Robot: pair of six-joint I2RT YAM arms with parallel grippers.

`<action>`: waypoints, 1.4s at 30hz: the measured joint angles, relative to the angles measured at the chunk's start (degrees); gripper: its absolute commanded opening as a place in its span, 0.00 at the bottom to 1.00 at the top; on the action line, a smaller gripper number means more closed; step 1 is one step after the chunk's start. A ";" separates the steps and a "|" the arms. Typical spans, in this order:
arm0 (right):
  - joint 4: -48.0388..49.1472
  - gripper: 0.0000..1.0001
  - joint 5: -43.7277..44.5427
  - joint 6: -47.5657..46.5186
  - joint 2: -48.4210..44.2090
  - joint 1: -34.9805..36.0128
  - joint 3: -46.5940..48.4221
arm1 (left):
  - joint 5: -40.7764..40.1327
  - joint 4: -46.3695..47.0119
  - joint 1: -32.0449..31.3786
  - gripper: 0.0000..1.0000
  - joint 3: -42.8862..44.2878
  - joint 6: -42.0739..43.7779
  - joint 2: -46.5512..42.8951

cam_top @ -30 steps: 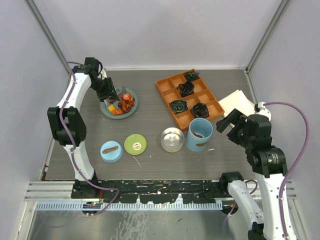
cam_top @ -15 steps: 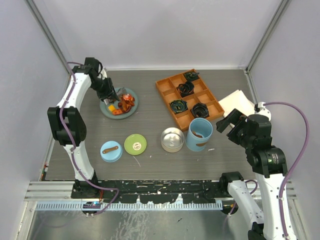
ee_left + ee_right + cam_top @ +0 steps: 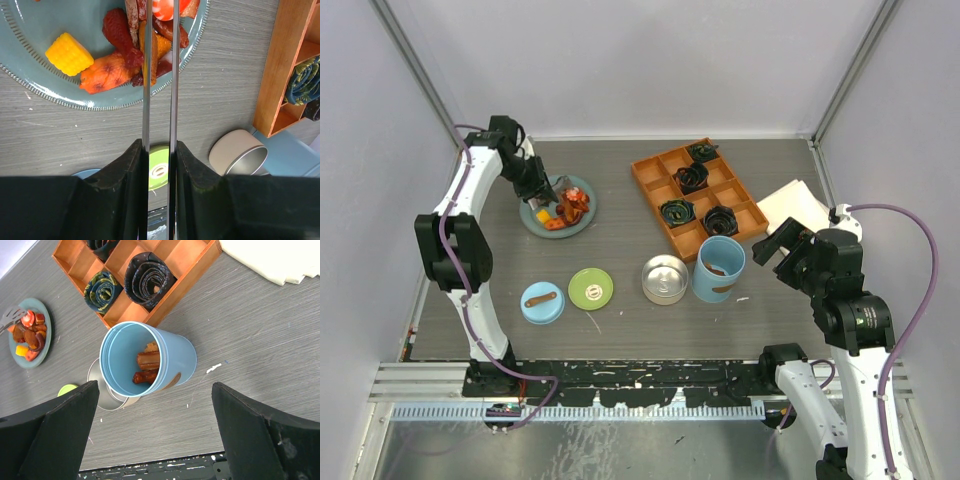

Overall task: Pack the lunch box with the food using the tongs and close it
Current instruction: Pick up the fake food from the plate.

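Note:
My left gripper (image 3: 537, 182) (image 3: 160, 150) is shut on the tongs (image 3: 554, 190), whose two grey arms (image 3: 146, 75) run nearly parallel out over the food (image 3: 125, 55) on the teal plate (image 3: 100, 102). An orange strip and dark red chunks lie between the arms; the tong tips are cut off at the top edge. The light-blue cylinder of the lunch box (image 3: 150, 360) (image 3: 720, 268) stands open with brown pieces inside. The steel tin (image 3: 664, 278) stands beside it. The green lid (image 3: 590, 288) and the blue lid (image 3: 542, 302) lie apart on the table. My right gripper (image 3: 157, 440) (image 3: 790, 245) hangs open right of the cylinder.
An orange compartment tray (image 3: 698, 195) with black coils sits at the back right. A folded white cloth (image 3: 795, 205) lies right of it. A yellow corn piece (image 3: 69, 53) lies on the plate. Walls close in the table on three sides.
The tong arms have drawn closer together over the food as my left gripper squeezed them. The right arm has not moved.

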 measured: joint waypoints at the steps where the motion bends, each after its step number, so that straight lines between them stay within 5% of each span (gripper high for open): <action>1: 0.00 1.00 0.00 0.00 0.00 0.00 0.00 | 0.02 0.20 0.04 0.08 -0.17 0.00 -0.02; 42: -0.17 1.00 -0.02 0.15 -0.92 0.00 0.00 | -0.81 -3.15 -2.29 0.08 -0.09 1.03 -13.20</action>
